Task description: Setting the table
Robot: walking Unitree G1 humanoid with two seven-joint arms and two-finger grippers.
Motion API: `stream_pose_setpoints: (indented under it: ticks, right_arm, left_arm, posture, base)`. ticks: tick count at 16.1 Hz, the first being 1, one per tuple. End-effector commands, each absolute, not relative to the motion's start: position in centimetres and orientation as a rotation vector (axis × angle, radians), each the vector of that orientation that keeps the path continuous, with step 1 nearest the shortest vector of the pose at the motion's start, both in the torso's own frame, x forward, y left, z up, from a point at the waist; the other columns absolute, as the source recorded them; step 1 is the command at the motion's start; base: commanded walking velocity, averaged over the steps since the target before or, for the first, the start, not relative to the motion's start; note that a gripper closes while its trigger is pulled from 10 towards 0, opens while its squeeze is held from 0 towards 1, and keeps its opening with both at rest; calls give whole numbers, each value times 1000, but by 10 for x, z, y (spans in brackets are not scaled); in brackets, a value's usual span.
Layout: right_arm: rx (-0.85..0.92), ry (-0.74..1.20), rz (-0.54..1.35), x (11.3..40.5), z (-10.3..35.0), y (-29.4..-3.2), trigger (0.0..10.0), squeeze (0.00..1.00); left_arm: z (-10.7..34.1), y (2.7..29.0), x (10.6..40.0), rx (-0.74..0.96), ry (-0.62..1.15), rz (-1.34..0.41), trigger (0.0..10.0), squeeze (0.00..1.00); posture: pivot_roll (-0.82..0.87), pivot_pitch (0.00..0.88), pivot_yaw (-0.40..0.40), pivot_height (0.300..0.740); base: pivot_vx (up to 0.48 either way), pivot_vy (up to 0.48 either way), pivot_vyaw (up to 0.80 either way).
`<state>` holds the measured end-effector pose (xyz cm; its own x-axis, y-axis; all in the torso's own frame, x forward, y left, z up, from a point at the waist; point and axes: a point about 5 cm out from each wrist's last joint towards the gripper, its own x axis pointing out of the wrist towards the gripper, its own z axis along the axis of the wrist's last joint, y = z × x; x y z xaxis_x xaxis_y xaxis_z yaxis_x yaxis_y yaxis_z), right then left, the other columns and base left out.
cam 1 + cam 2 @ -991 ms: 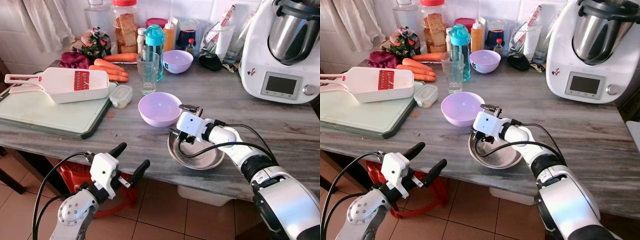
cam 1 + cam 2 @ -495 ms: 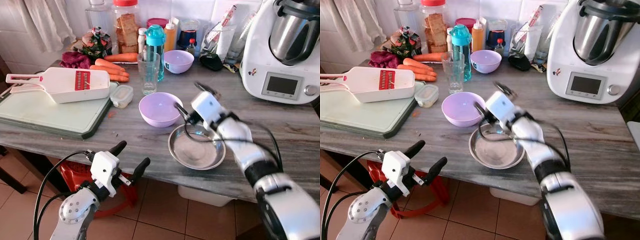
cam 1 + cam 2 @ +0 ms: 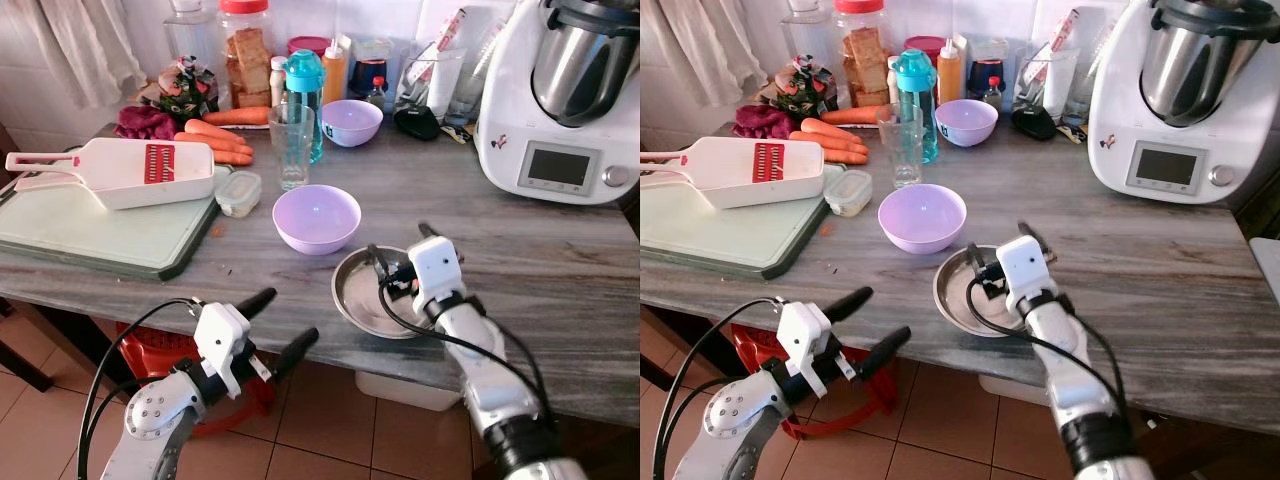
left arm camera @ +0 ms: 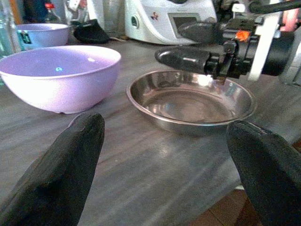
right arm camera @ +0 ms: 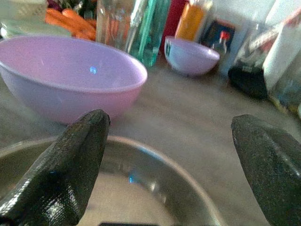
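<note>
A shallow steel bowl (image 3: 372,297) sits near the front edge of the grey counter (image 3: 560,260). Just behind it is a lilac bowl (image 3: 317,218). My right gripper (image 3: 400,247) hovers open over the steel bowl's far right rim, holding nothing. In the right wrist view the steel bowl's rim (image 5: 155,157) lies between the fingers, with the lilac bowl (image 5: 66,70) beyond. My left gripper (image 3: 278,322) is open just above the counter's front edge, aimed at both bowls (image 4: 193,101). A second, smaller lilac bowl (image 3: 352,120) stands at the back.
A green cutting board (image 3: 90,235) with a white slicer (image 3: 120,170) fills the left. A glass (image 3: 291,146), a teal bottle (image 3: 306,95), carrots (image 3: 215,140) and jars stand behind. A white food processor (image 3: 560,100) is at the right. A small lidded tub (image 3: 240,192) sits beside the board.
My right gripper left the steel bowl's left rim, swung up over the bowls, then came down open by the bowl's far right rim. The left arm barely moved.
</note>
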<state>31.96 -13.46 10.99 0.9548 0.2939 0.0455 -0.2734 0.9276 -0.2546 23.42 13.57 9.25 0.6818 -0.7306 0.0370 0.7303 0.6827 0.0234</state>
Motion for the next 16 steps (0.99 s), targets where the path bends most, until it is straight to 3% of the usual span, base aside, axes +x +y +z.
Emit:
stream_pose_setpoints:
  ticks: [1,5,16]
  right_arm:
    - [-218,-93,267,320,117,-137,10000,1000]
    - [-88,10,247,325,126,-131,10000,1000]
    - [-35,291,308,328,106,-111,10000,1000]
  left_arm:
    - [95,135,232,12,-45,-848,10000,0]
    - [92,139,231,24,-24,-871,10000,0]
    - [88,139,227,20,-14,-857,10000,0]
  posture:
    - [-24,37,11,740]
    - [-16,36,3,740]
    - [1,31,-13,740]
  base:
    - [0,0,0]
    - [0,0,0]
    - [0,0,0]
